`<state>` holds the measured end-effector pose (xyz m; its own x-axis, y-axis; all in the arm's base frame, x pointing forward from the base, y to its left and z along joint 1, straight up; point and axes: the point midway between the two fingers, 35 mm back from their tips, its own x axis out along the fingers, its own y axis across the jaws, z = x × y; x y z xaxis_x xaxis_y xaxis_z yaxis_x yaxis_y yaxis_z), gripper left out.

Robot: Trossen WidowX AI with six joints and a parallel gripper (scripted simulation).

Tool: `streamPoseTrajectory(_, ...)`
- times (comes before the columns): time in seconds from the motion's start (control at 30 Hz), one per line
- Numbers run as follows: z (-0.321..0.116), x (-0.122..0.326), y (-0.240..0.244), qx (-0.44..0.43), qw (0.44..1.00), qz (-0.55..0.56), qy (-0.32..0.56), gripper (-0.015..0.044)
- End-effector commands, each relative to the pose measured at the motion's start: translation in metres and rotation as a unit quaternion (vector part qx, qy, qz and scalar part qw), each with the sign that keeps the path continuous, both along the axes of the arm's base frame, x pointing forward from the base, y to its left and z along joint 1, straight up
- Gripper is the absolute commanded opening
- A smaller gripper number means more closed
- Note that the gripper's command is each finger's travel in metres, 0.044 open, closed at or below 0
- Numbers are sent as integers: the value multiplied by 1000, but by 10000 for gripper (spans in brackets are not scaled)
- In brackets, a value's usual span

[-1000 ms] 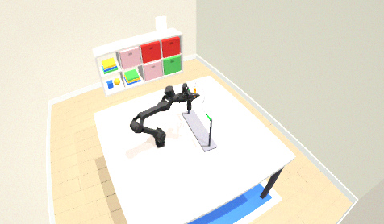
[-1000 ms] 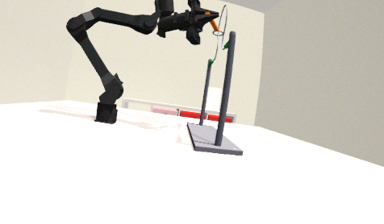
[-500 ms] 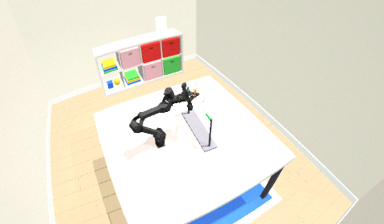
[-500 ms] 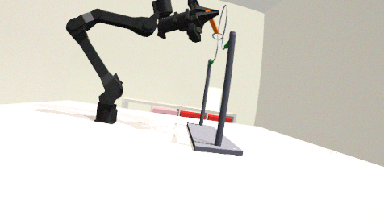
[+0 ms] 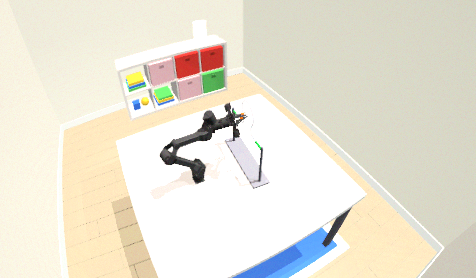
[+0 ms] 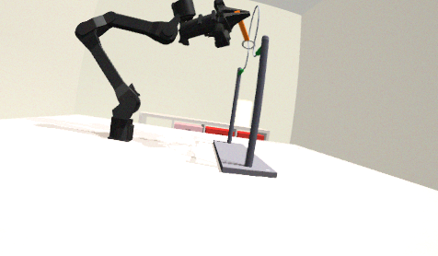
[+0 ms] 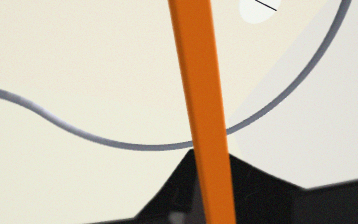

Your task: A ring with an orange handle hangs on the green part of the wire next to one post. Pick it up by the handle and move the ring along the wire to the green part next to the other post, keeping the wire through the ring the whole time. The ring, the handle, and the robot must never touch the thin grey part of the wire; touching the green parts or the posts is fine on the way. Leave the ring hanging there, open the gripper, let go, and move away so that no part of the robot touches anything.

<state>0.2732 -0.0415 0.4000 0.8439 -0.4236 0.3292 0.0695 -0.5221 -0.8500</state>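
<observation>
The jaws (image 6: pixel 241 14) (image 5: pixel 243 117) grip the orange handle (image 6: pixel 244 29) (image 7: pixel 205 105) (image 5: pixel 242 116); the ring (image 6: pixel 243 44) hangs apparently below.

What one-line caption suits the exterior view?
Jaws shut on the orange handle, ring below.

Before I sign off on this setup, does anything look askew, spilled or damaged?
Nothing stands out. Both posts rise from the base plate, the gripper holds the orange handle, and no spill or breakage shows.
</observation>
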Motion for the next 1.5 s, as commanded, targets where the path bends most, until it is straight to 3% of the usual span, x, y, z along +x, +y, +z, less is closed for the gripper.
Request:
streamPoseTrajectory(0.0,-4,0,-1,-12,1000,1,2,-150)
streamPoseTrajectory(0.63,-36,-10,-12,66,997,-37,-24,-150)
streamPoseTrajectory(1.47,-116,-9,-19,330,943,-37,-39,-150)
